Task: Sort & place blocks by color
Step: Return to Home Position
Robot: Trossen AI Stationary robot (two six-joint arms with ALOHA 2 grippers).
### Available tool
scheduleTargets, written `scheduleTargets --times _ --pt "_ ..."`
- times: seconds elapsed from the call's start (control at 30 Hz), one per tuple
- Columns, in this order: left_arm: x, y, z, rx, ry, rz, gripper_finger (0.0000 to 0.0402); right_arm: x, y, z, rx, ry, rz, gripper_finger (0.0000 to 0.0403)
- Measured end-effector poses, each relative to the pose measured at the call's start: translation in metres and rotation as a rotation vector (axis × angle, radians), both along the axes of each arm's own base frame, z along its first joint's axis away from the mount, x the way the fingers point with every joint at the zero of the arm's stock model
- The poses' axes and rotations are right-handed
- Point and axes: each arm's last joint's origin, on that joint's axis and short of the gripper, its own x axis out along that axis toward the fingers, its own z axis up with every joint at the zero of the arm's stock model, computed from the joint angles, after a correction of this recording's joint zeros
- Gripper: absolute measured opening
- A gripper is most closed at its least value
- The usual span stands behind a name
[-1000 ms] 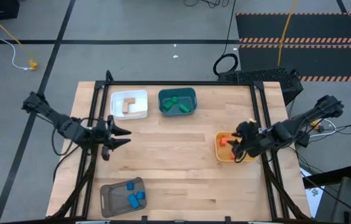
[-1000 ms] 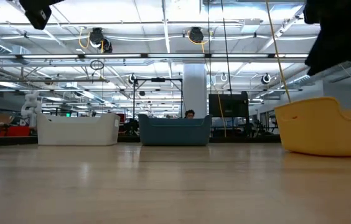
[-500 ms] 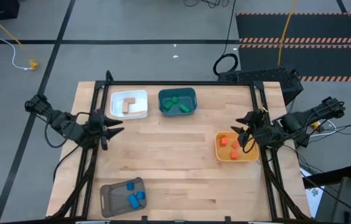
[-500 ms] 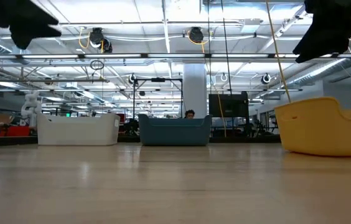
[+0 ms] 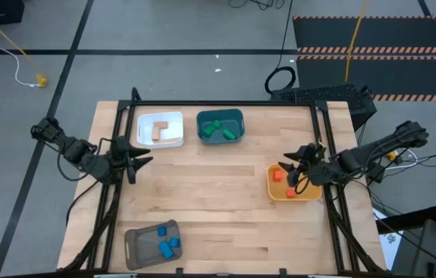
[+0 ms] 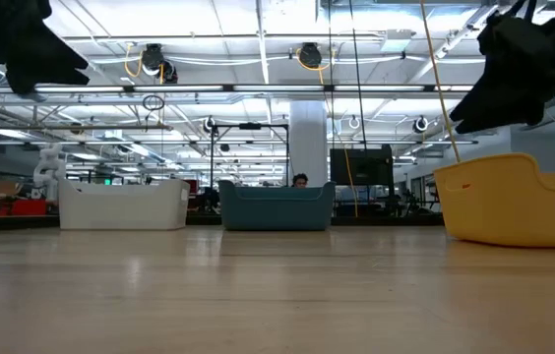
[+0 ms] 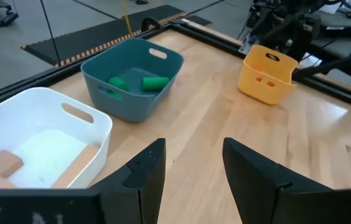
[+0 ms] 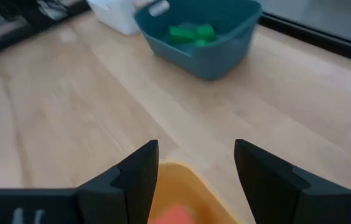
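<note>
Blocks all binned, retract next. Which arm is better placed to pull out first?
Left, probably. The left gripper hangs open over bare table near its left edge; the right gripper hangs open above the yellow bin.

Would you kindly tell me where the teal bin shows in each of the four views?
High view: the teal bin at the table's far edge, beside the white bin.
Low view: centre.
Left wrist view: upper left, green blocks inside.
Right wrist view: top.
Shared landmark: the yellow bin.

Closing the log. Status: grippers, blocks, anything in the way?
Left gripper open, empty, at table's left edge. Right gripper open, empty, above yellow bin. Blocks all in bins by color. Nothing in the way.
</note>
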Motion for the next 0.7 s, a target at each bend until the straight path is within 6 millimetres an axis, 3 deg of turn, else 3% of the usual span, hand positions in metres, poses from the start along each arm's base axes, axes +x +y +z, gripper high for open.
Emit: scheduleTargets --times 0.17,0.43,0.7 --pt "0.004 -0.002 -0.019 0.017 0.027 0.001 0.0161 0.007 0.003 0.0 -0.002 -0.103 0.033 0.0203" --pt "0.01 -0.008 -0.068 0.008 0.086 -0.021 0.0161 0.017 0.006 0.025 -0.098 -0.313 0.068 0.0203" --pt "0.009 -0.008 -0.092 0.002 0.143 -0.034 0.0161 0.019 0.005 0.044 -0.186 -0.445 0.007 0.0203"
